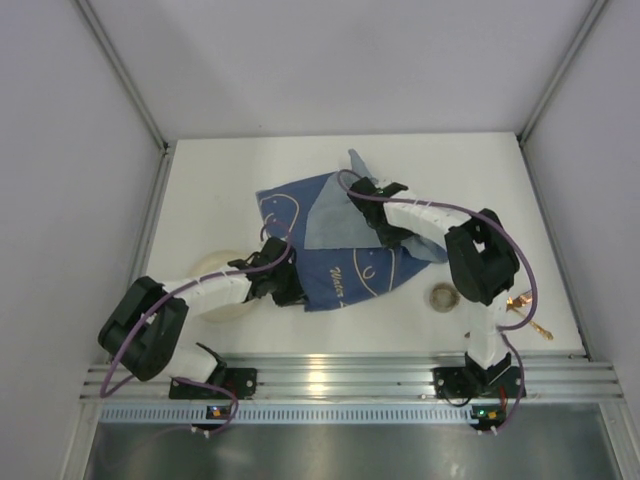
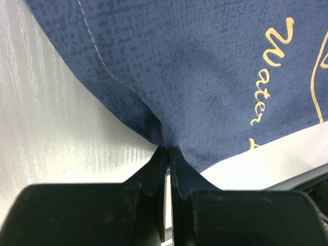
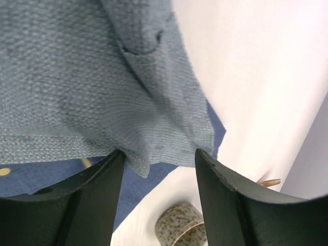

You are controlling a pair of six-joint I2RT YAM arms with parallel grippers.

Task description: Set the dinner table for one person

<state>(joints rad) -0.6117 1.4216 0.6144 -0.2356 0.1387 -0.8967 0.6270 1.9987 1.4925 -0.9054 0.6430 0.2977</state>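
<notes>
Top external | dinner table, grey walls | left gripper pinching cloth | right gripper apart

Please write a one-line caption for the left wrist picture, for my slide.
Left claw shut on the hem of a dark blue woven cloth with yellow lettering, over the matte white tabletop.

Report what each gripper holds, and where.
Left gripper is shut on the blue cloth, pinching its edge. Right gripper is open, straddling the cloth's folded-over flap, clamping nothing.
</notes>
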